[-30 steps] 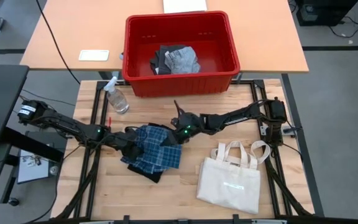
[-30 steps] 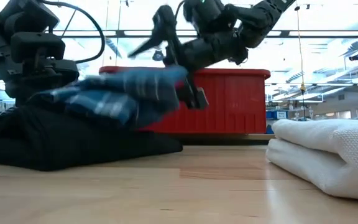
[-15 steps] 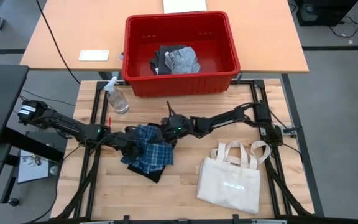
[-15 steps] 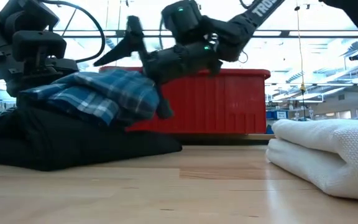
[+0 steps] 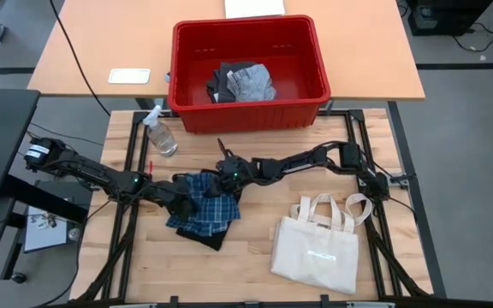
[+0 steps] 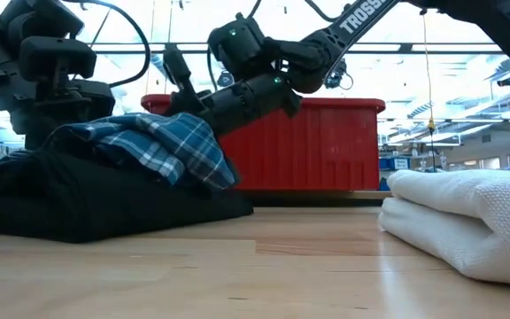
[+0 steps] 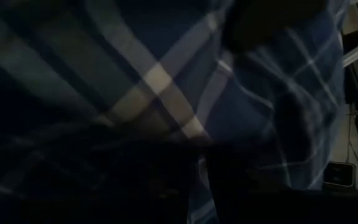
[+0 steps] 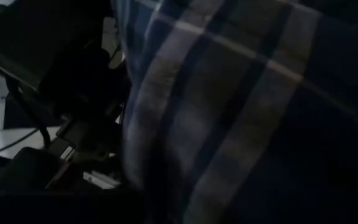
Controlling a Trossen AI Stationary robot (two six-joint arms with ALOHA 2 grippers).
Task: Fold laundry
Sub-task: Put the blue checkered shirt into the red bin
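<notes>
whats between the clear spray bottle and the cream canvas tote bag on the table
The blue-and-white plaid garment, heaped on a black garment, lies between the spray bottle and the tote bag, with both grippers at it; the high view shows this.

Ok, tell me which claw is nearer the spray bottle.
Left. The left claw sits at the plaid garment's left edge, just below-right of the spray bottle; the right claw is farther right.
</notes>
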